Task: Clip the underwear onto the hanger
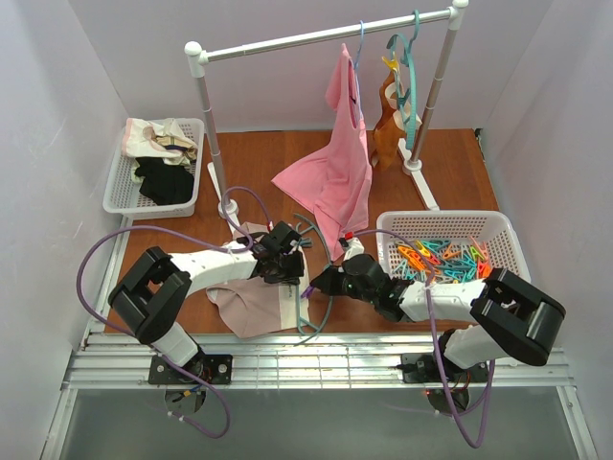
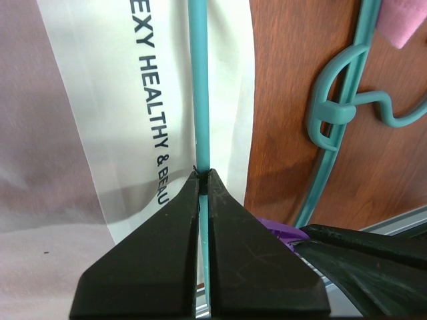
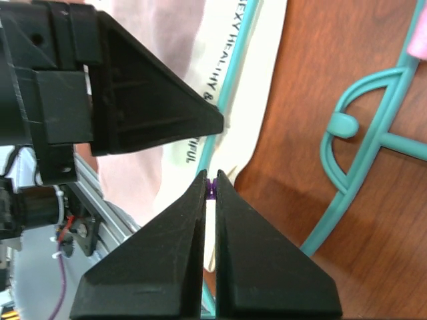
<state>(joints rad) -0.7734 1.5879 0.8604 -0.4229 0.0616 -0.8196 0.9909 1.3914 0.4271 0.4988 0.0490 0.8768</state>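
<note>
The pale pink underwear [image 1: 251, 305] lies flat on the table, its cream waistband [image 1: 290, 305] printed with dark letters [image 2: 133, 113]. The teal hanger [image 1: 311, 287] lies across the waistband, its bar [image 2: 199, 80] over the cream strip and its hook [image 2: 340, 110] on bare wood. My left gripper [image 1: 290, 268] is shut on the hanger's thin bar [image 2: 203, 175]. My right gripper [image 1: 322, 285] is just right of it, shut on a small purple clip [image 3: 212, 188] at the waistband's edge [image 3: 230, 113]. The clip also shows in the left wrist view [image 2: 280, 230].
A white basket [image 1: 450, 222] of colourful clips stands at the right. Another white basket [image 1: 120, 182] with clothes is at the far left. A white rack [image 1: 326, 36] at the back carries a bright pink top [image 1: 335, 172] and a tan garment [image 1: 386, 125].
</note>
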